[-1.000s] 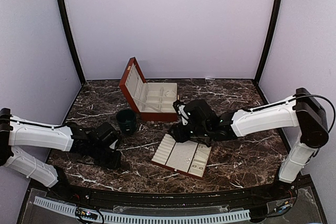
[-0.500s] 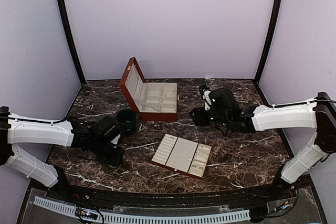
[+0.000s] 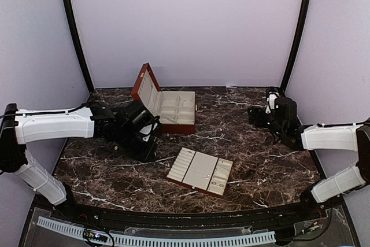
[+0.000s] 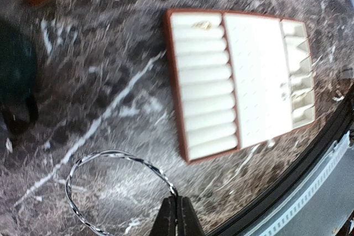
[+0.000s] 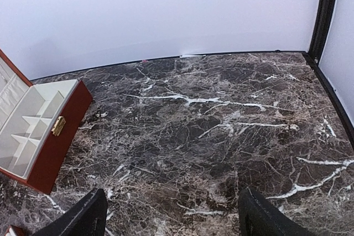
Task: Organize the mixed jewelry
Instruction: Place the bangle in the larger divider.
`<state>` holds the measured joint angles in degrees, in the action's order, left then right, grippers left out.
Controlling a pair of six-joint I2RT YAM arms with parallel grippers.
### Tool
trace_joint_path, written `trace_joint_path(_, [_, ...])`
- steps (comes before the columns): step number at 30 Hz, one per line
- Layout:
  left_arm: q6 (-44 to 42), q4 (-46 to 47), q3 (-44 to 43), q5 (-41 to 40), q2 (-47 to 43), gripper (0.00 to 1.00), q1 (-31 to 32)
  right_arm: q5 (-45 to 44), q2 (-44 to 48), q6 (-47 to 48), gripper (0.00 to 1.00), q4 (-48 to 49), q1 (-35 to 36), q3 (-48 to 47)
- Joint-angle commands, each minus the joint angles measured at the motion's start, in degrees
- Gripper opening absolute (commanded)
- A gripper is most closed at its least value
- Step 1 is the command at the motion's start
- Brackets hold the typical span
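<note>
L tool (image 4: 177,205) was shut, tips pinched on the rim of a twisted wire loop (image 4: 105,192). The loop was thin pale metal w/ a dark twist, roughly round, much wider than the tips. Wrist view was blurred, so can't tell if the loop touched the counter (image 5: 221,136) or hung over it. The counter was glossy dark-brown marble w/ white veins.

Some of the mixed jewelry sat in the tray (image 4: 260,81). This was flat, rectangular, cream w/ a red-brown rim: padded rolls on one side, plain panel in the middle, small compartments on the other side. A small pale ring (image 4: 201,24) lay in the end roll slot. Tiny pieces (image 4: 296,95) were in the compartments, too small to name.

The tray lay skewed near the front edge, close to the black rim strip (image 4: 326,136). The loop was between the tray & the dark cup (image 4: 14,75), apart from both.

R tool (image 5: 177,216) had its fingers (image 5: 88,214) spread wide w/ nothing between, over marble by the R-hand corner post (image 5: 326,9), well apart from box & tray.

The box (image 5: 55,147) was red-brown w/ cream-lined compartments & a brass latch (image 5: 58,125) on the R-hand wall. Its lid stood open. In the top view the L tool was just in front of it and hid the cup.
</note>
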<state>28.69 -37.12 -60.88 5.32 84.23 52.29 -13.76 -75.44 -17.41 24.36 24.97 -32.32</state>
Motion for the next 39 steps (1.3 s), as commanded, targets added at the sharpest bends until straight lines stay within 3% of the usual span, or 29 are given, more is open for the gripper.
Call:
trace_joint_path(1, [-3.82, -2.22, -11.53, -1.78, 4.52, 0.00, 0.55, 0.67, 2.48, 0.13, 0.82, 5.72, -0.78, 1.79])
trace_joint_path(9, [-10.02, -2.91, -38.91, -10.05, 21.61, 0.00, 0.35, 0.09, 0.94, -0.50, 0.81, 6.75, -0.98, 2.84])
trace_joint_path(14, [-11.90, -1.09, -48.92, -7.70, 29.56, 0.00, -2.47, 0.83, 1.12, -0.87, 0.81, 7.02, -0.98, 3.18])
trace_joint_path(20, [-10.28, 2.72, -52.17, -0.47, 35.75, 0.00, -8.14, 1.43, 1.19, -1.31, 0.82, 7.63, -0.98, 3.73])
trace_joint_path(26, [-9.80, 5.35, -54.70, 0.46, 39.71, 0.00, -11.87, 1.62, 0.78, -1.48, 0.82, 7.76, -0.97, 3.67])
trace_joint_path(39, [-10.17, 1.66, -59.54, 4.90, 48.30, 0.00, -13.23, 2.03, -0.06, -1.85, 0.82, 7.90, -0.95, 3.53])
